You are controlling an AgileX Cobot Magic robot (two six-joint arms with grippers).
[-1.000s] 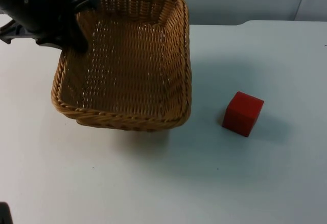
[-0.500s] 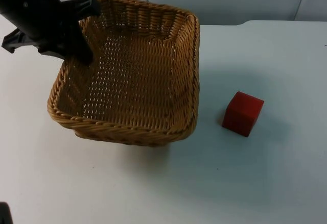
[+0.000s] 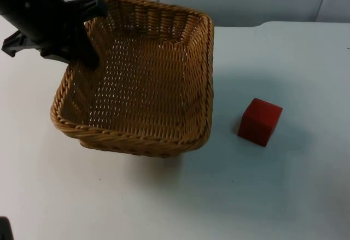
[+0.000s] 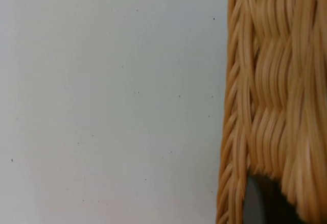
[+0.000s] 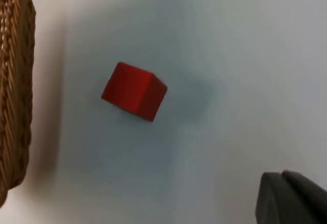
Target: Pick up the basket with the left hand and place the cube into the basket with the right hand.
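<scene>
One square woven wicker basket point(image 3: 139, 81), tilted, its back-left rim pinched between my left gripper's point(image 3: 90, 32) fingers. One small red cube point(image 3: 260, 121) on my white table point(image 3: 262, 196), beside the basket, untouched. Right gripper's point(image 5: 291, 198) finger spacing: I cannot tell.

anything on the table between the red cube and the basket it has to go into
Nothing visible: bare table separates the red cube from the basket, held at its far-left rim by the left end effector. Only the basket's near wall must be cleared.
</scene>
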